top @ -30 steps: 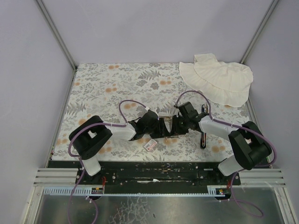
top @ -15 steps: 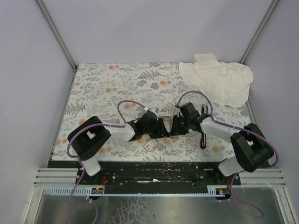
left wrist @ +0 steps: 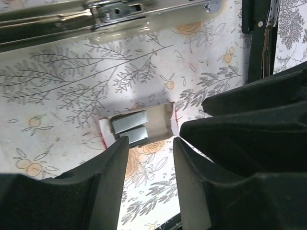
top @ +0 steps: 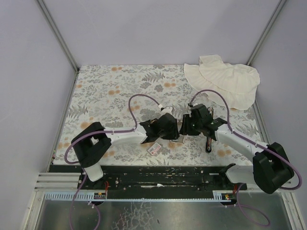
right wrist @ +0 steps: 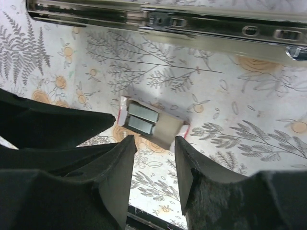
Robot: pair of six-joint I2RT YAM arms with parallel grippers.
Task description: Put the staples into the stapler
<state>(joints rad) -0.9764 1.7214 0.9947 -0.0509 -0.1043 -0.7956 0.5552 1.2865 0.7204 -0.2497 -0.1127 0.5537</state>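
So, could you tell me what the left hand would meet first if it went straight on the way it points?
Most likely the tray of staples, lying just beyond the left hand, though depth is hard to judge.

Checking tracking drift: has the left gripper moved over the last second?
Yes: the left gripper shifted right, from behind the small box to past its right side.

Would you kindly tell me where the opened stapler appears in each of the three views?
Top external: the stapler shows only as a black bar, right of centre.
Left wrist: its metal rail runs along the top edge, with the black bar at top right.
Right wrist: the rail alone, along the top edge.
Shared landmark: the staple tray lies below the rail in both wrist views; the floral cloth is in all three.
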